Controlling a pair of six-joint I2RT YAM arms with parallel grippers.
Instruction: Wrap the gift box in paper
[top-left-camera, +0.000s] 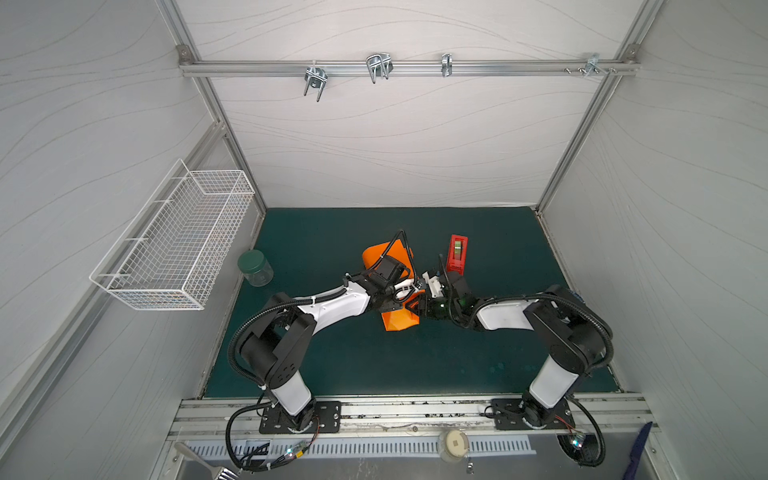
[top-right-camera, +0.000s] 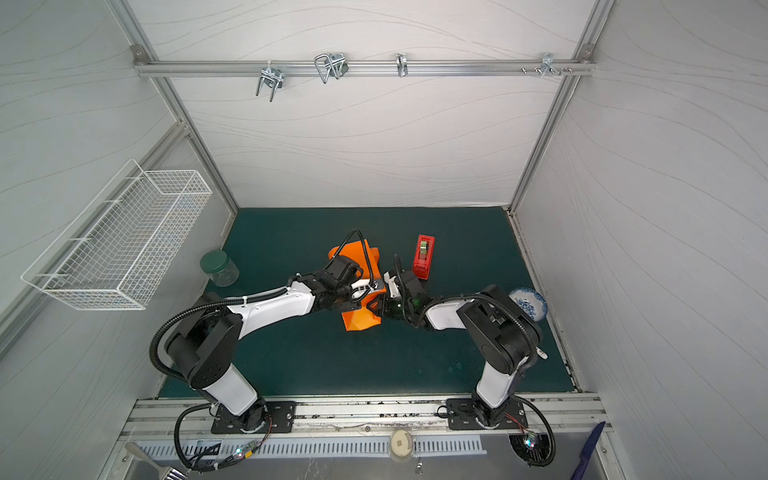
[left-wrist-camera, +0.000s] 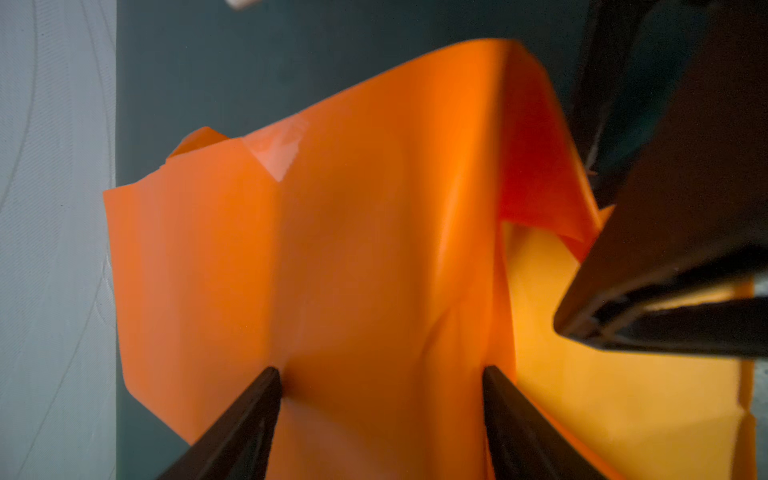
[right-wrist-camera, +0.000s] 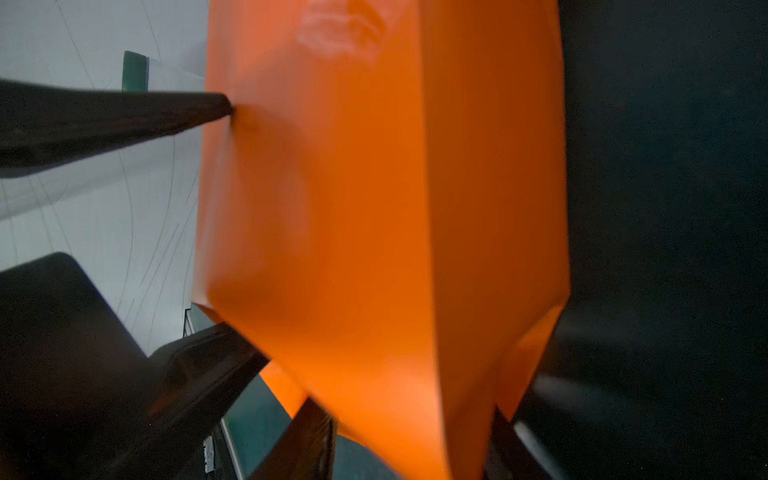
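The orange paper (top-left-camera: 397, 323) (top-right-camera: 360, 323) lies folded into a bundle mid-mat, and the gift box is hidden under it. My left gripper (left-wrist-camera: 382, 374) straddles the bundle from the left with wide jaws. Its fingertips (left-wrist-camera: 272, 380) dent the paper (left-wrist-camera: 374, 249), and one tip (right-wrist-camera: 208, 110) shows pressing the bundle's edge in the right wrist view. My right gripper (right-wrist-camera: 411, 432) comes from the right (top-left-camera: 417, 309). An end fold of the paper (right-wrist-camera: 353, 208) fills the gap between its fingers. That view is blurred.
A red tape dispenser (top-left-camera: 457, 253) (top-right-camera: 424, 255) stands just behind the right gripper. A green-lidded jar (top-left-camera: 255, 268) sits at the mat's left edge under a white wire basket (top-left-camera: 174, 237). A blue-patterned bowl (top-right-camera: 530, 303) lies behind the right arm's elbow.
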